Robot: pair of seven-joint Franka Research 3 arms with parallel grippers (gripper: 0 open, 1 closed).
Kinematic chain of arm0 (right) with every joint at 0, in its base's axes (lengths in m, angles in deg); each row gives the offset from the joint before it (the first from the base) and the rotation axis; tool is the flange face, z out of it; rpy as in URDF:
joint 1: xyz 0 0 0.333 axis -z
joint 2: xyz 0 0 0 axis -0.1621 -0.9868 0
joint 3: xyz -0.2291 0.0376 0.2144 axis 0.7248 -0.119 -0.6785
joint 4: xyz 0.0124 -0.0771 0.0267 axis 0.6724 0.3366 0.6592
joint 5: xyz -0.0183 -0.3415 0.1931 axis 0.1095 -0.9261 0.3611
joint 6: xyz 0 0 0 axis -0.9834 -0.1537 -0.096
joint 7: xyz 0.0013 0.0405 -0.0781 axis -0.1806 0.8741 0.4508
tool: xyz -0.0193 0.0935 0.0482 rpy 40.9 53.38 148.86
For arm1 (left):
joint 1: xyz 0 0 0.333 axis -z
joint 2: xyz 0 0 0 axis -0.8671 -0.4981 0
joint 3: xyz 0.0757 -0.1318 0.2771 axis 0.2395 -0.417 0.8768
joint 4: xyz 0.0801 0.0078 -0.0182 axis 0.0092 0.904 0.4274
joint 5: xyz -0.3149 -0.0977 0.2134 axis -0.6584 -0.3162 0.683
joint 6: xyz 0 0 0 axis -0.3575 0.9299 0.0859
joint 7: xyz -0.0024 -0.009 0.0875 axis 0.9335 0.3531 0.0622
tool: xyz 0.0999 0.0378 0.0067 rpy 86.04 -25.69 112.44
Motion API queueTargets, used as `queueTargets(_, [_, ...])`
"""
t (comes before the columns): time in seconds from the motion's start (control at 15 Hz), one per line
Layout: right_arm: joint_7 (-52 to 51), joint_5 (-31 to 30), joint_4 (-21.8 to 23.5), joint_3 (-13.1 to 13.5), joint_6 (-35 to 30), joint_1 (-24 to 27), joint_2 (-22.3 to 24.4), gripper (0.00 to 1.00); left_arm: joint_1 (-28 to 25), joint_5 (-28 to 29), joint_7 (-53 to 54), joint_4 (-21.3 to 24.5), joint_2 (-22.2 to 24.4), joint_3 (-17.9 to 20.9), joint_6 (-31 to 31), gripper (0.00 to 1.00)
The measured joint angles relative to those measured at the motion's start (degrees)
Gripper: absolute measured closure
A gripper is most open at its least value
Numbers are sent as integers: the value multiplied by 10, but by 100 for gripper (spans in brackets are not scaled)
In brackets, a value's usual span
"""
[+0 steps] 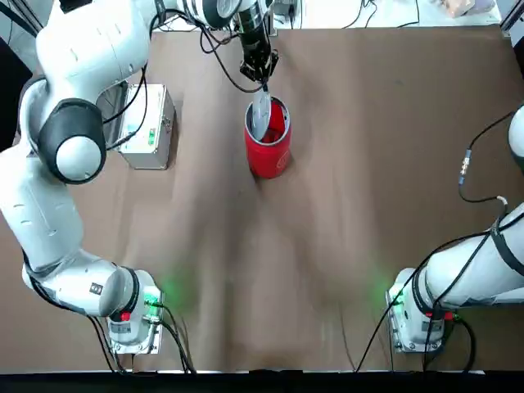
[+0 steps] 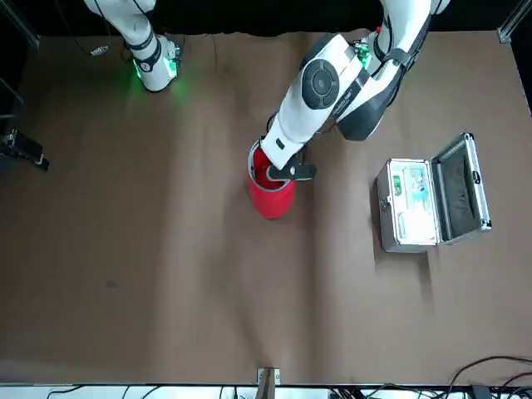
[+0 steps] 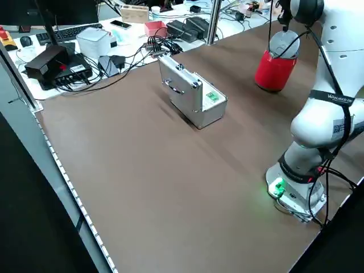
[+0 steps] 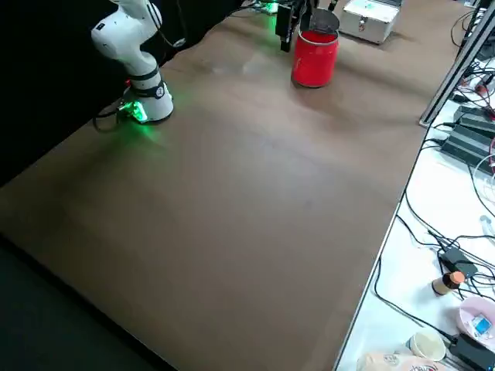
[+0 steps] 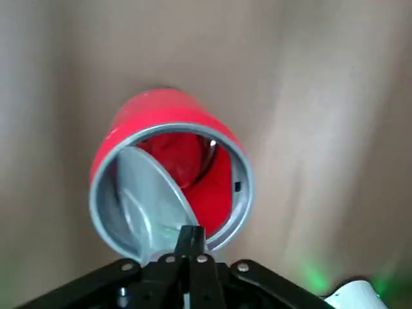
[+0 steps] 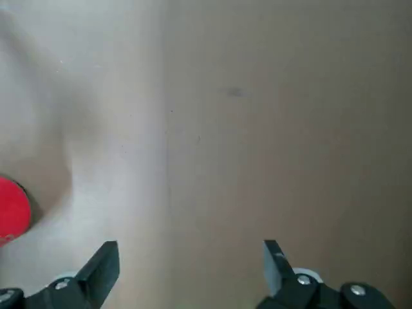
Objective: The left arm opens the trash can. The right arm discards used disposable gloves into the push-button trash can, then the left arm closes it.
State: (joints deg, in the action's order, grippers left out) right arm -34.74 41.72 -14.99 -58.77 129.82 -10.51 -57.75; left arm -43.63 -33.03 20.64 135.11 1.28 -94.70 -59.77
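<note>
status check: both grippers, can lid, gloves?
Left gripper shut, tips at the trash can rim, lid tilted open. Right gripper open, empty, over bare table. No gloves visible.

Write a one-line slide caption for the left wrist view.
Left gripper, fingers shut, at the rim of the red trash can, its silver lid tipped inward.

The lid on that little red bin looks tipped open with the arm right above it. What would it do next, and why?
Probably press the lid down flat. The left gripper, fingers shut, sits at the trash can rim, the lid stands tilted inside, and no gloves show anywhere on the table. The right gripper hangs open and empty, away from the can.
</note>
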Motion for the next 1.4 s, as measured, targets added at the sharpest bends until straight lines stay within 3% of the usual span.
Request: queueTargets(1.4, [-4, 3, 1, 0, 10, -7, 0, 1, 48, 31, -2, 11, -64, 1, -68, 99])
